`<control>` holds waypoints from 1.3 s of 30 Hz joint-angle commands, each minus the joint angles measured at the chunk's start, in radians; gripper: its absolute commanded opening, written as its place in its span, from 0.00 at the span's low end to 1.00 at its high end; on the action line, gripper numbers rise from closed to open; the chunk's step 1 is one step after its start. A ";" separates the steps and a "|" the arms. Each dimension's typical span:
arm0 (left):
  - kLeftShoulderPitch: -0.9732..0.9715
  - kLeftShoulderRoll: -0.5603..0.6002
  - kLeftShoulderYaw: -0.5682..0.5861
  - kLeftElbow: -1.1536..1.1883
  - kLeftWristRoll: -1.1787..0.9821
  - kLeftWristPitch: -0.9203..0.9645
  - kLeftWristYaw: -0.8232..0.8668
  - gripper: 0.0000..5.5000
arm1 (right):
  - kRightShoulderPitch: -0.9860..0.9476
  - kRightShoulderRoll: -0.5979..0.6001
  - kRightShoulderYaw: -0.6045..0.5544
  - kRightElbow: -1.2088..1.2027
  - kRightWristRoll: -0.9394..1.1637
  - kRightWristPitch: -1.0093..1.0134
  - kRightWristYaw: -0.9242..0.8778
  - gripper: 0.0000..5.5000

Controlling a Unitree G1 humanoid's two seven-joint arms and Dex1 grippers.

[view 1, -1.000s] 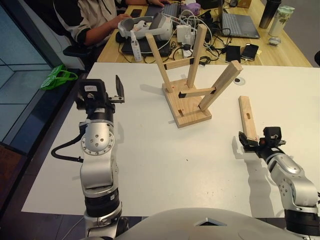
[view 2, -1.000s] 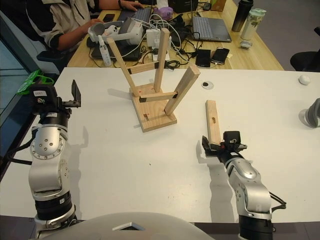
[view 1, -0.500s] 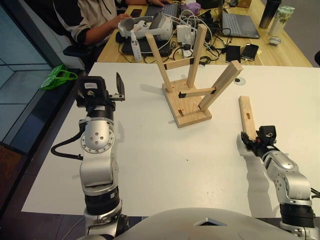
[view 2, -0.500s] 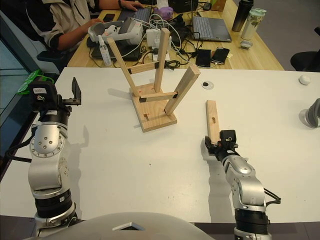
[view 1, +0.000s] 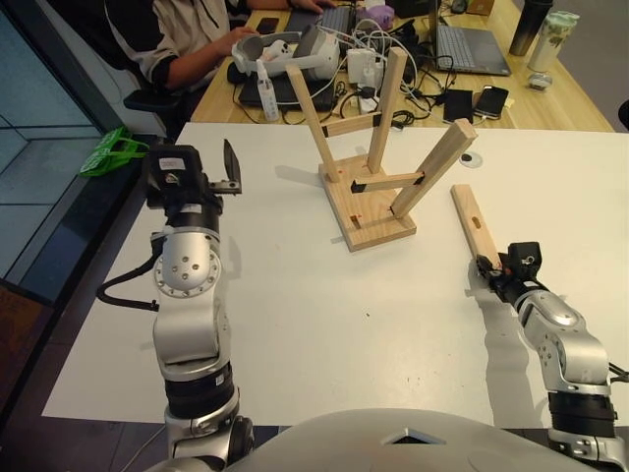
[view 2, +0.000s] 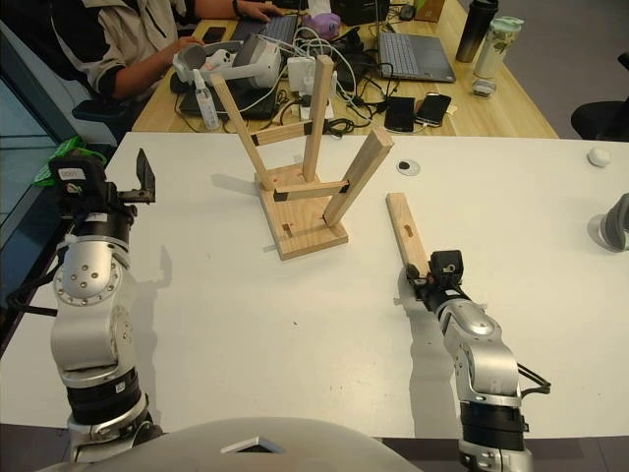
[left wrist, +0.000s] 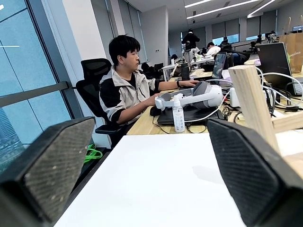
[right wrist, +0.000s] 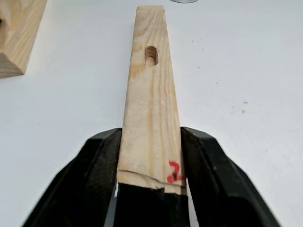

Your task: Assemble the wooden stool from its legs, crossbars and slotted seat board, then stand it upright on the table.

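The part-built stool stands upside down at the table's far middle: a slotted seat board (view 1: 371, 218) with three legs (view 1: 385, 96) pointing up, joined by crossbars (view 1: 386, 183). A loose wooden leg (view 1: 471, 223) with an oval slot lies flat to its right. My right gripper (view 1: 488, 275) is shut on that leg's near end; in the right wrist view the black fingers (right wrist: 102, 161) press both sides of the leg (right wrist: 150, 85), next to a red mark. My left gripper (left wrist: 151, 175) is held up off the table at the left, open and holding nothing, its pads (left wrist: 52, 165) wide apart.
Behind the white table (view 1: 295, 324) is a wooden desk with a headset (view 1: 295, 54), spray bottle (view 1: 267, 93), cables, phones and a laptop (view 1: 470, 47). A person sits there. A round grommet (view 1: 472, 158) lies near the far right legs.
The right gripper has taken hold of the loose leg's near end, and the leg's far end has swung left towards the stool. The left gripper has risen slightly.
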 commanded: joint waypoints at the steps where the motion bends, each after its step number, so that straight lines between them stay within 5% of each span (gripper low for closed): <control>1: -0.220 0.095 0.117 0.077 -0.079 0.083 -0.044 0.78 | -0.247 -0.011 -0.099 0.014 0.084 -0.029 0.008 0.37; 6: -0.487 0.175 0.178 0.196 -0.178 0.155 -0.085 0.78 | -0.503 -0.027 -0.164 0.029 0.159 -0.027 0.003 0.37; 10: -0.677 0.084 0.227 0.270 -0.351 0.313 -0.091 0.78 | -0.633 0.000 -0.179 -0.021 0.222 -0.044 -0.009 0.37; 17: -1.178 -0.087 0.577 0.530 -0.879 0.760 -0.052 0.91 | -0.811 0.038 -0.081 -0.213 0.348 -0.054 0.054 0.37; 23: -1.373 -0.133 0.806 0.697 -1.168 0.876 0.101 0.96 | -0.791 0.033 0.028 -0.301 0.360 -0.074 0.135 0.37; 32: -1.321 -0.111 0.735 0.730 -1.373 0.843 0.317 0.96 | -0.686 -0.018 0.043 -0.367 0.440 -0.080 0.283 0.37; 39: -1.238 -0.076 0.620 0.691 -1.551 0.761 0.398 0.76 | -0.640 -0.089 0.023 -0.339 0.430 -0.123 0.369 0.37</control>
